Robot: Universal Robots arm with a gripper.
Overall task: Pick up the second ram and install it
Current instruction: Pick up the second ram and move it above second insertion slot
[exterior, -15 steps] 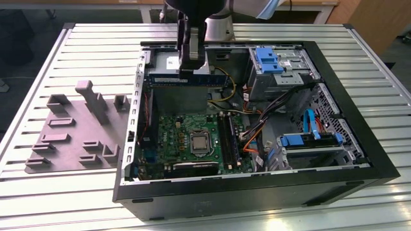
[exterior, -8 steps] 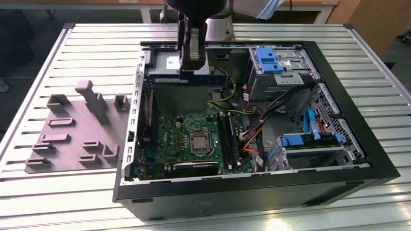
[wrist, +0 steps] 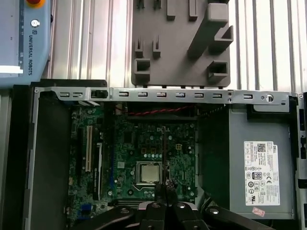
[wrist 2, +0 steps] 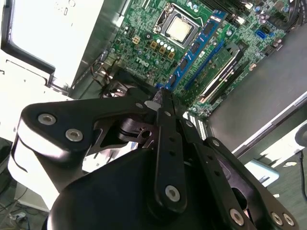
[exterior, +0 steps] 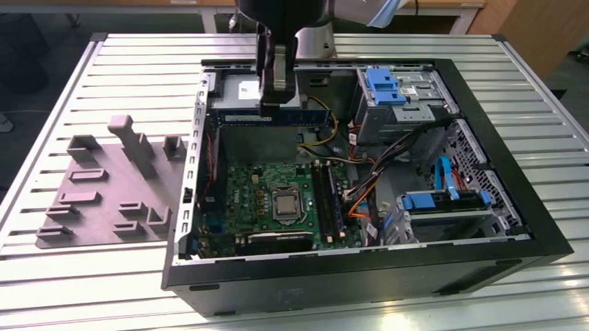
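The second ram (exterior: 308, 118) is a long blue stick with black chips. It hangs level above the rear of the open computer case (exterior: 368, 276), with my gripper (exterior: 274, 109) shut on its middle. In the second wrist view the ram (wrist 2: 196, 48) runs out from the closed gripper (wrist 2: 161, 98) over the green motherboard (wrist 2: 144, 48). The motherboard's long dark memory slots (exterior: 327, 200) lie beside the processor (exterior: 288, 205), lower in the case than the stick. In the first wrist view my gripper (wrist: 166, 184) shows at the bottom edge.
A grey moulded tray (exterior: 110, 186) with upright blocks lies on the slatted table at the exterior view's left. Drive bays with blue brackets (exterior: 387, 86) and a bundle of cables (exterior: 368, 165) fill the case's right side. A power supply (wrist: 261, 167) sits beside the motherboard.
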